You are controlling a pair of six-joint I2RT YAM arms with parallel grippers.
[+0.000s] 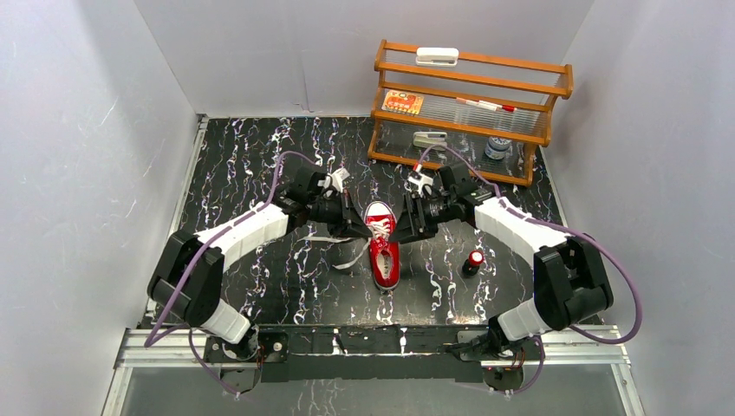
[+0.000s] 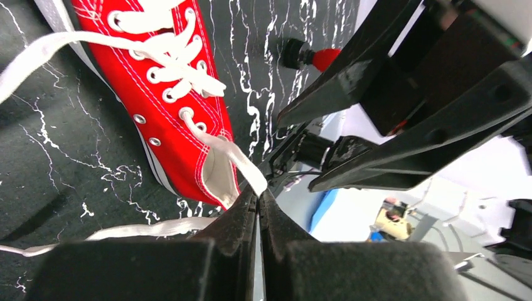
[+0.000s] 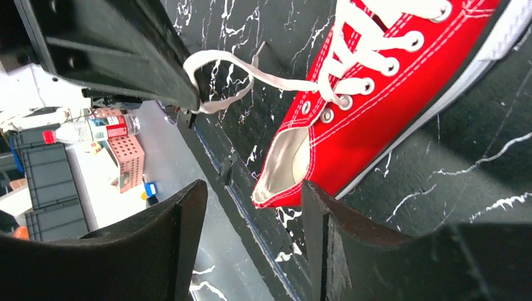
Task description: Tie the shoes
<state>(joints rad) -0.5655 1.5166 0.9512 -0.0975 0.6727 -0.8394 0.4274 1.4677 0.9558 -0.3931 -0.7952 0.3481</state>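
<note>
The left pincer (image 2: 257,199) is closed tight on a white lace (image 2: 241,164), which runs taut from its tips to an eyelet of the red sneaker (image 3: 401,100) just ahead. The nipped end is hidden between the fingers. A second lace trails loose on the table beside this pincer, its far end cut off.

The right pincer (image 3: 251,194) is spread apart and holds nothing. The sneaker's heel opening lies just beyond the gap between its fingers. Both wrist views crop off the toe.

From above, the sneaker lies between the two pincers, toe away from the arm bases. The dark fingertips are hard to pick out there against the black table (image 1: 251,165), which is veined with white. A small red-and-black cylinder (image 1: 474,260) stands outside the right pincer. A wooden rack (image 1: 472,80) sits at the back, and plain pale walls (image 1: 78,130) enclose the table.
</note>
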